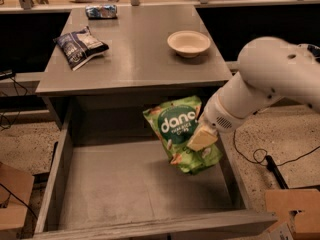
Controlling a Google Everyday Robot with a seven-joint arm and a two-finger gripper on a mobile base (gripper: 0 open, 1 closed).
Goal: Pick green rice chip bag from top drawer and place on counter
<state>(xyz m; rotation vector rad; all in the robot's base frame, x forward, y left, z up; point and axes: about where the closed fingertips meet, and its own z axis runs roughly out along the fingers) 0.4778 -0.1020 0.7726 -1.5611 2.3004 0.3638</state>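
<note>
The green rice chip bag [179,130] hangs tilted in the air above the open top drawer [125,184], its top near the counter's front edge. My gripper [201,138] is shut on the bag's right side, a pale finger pressed on its front. The white arm comes in from the right. The grey counter [135,49] lies just behind and above the drawer. The drawer's flat bottom is bare below the bag.
On the counter lie a dark blue-and-white bag [80,45] at the left, a small blue can [101,10] at the back, and a beige bowl [188,42] at the right. Cardboard boxes [295,211] stand on the floor right and left of the drawer.
</note>
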